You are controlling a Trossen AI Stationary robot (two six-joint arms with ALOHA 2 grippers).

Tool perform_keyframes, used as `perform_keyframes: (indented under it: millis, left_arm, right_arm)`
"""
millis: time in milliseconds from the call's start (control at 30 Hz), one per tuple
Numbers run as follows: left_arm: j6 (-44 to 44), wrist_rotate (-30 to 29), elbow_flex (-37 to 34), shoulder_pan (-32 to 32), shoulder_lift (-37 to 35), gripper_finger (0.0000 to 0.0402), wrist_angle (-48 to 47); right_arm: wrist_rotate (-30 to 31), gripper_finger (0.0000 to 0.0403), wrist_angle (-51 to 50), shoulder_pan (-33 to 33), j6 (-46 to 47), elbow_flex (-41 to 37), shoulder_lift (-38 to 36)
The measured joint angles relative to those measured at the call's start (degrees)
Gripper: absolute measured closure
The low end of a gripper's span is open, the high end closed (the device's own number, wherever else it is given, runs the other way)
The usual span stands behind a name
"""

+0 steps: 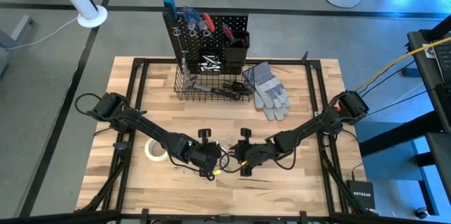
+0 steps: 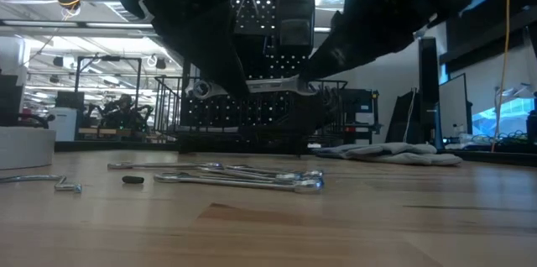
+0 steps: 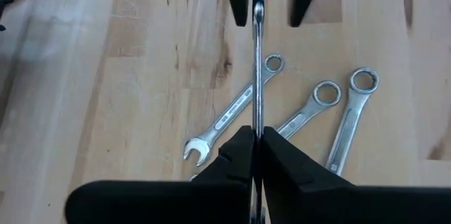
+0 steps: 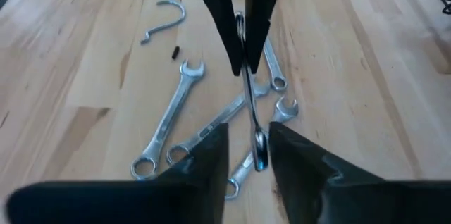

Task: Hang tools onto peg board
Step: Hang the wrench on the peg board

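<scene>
Near edge of the table (image 1: 310, 182): both grippers meet over the middle, holding one silver wrench (image 2: 267, 87) level in the air between them. Left gripper (image 1: 209, 159) is clamped tight on one end of it; in the left wrist view the fingers (image 3: 239, 160) pinch the shaft edge-on. Right gripper (image 1: 243, 160) has its fingers either side of the other end w/ gaps showing, so apart, not gripping. Below them, four more wrenches (image 3: 282, 115) lie loose on the wood, overlapping. A bent hook (image 4: 163, 20) and a small dark bit (image 4: 175, 52) lie just beside them. White tape roll (image 1: 156, 149) sits near the left arm. Farther back, grey gloves (image 1: 268, 90) right of centre. At the far edge, the peg board (image 1: 211, 37) stands upright w/ screwdrivers hung and a wire basket (image 1: 211, 86) at its base holding tools.
</scene>
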Motion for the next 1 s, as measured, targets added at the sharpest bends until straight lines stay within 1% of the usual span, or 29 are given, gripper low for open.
perform_keyframes:
  millis: [100,200,300,400,600,767,1000]
  left_arm:
    - [0.02,-0.04,0.01,-0.04,0.0,0.0397,0.1]
    - [0.0,-0.22,0.02,-0.08,0.0,0.0394,0.35]
    - [-0.04,-0.24,0.02,-0.09,0.0,0.039,0.42]
    - [0.47,-0.18,0.02,-0.09,0.0,0.0394,1.08]
    - [0.96,-0.15,0.02,-0.07,0.0,0.0393,1.54]
    - [1.18,-0.5,0.2,-0.03,-0.02,0.0395,2.24]
    - [1.28,-0.46,0.2,-0.04,-0.02,0.0392,2.14]
  right_arm:
    - [-0.02,0.0327,-0.07,0.0,-0.02,0.0,0.07]
    - [0.0,0.035,0.17,0.02,-0.04,0.0,0.07]
    - [-0.02,0.0365,0.15,0.02,-0.24,0.0,0.07]
    - [-0.04,0.037,0.01,0.03,-0.37,0.0,0.07]
    - [0.0,0.036,-0.04,0.04,-0.13,-0.02,0.07]
    - [-0.02,0.0348,0.26,0.02,2.04,-0.02,0.07]
    - [0.03,0.0304,-0.48,0.02,1.8,-0.02,0.07]
